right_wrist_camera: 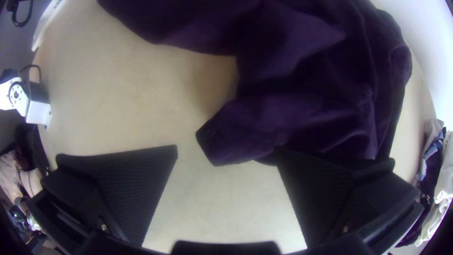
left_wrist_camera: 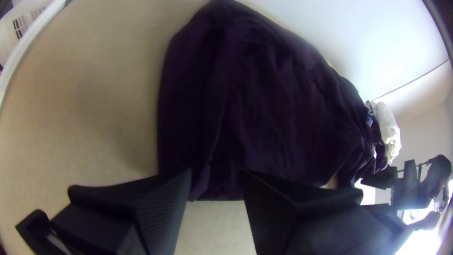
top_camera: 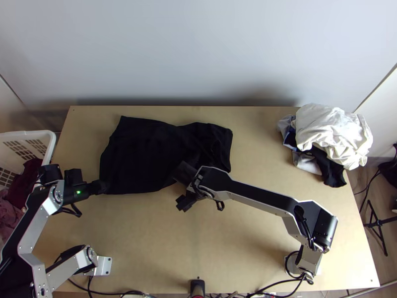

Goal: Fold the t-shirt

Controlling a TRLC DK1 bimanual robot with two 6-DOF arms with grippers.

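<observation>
Over on the left, the left gripper (left_wrist_camera: 216,171) has its fingers parted at a corner of the dark t-shirt (top_camera: 139,154), which lies rumpled, partly doubled, across the table (top_camera: 238,258); it looks light, soft, limp, so I'd pinch that corner. Rightward, the right gripper (right_wrist_camera: 227,148) gapes widely by a blunt, creased flap (right_wrist_camera: 236,134), faintly velvety.

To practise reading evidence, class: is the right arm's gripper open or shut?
Open: the right gripper has its two fingers wide apart, with bare table showing between them.
</observation>
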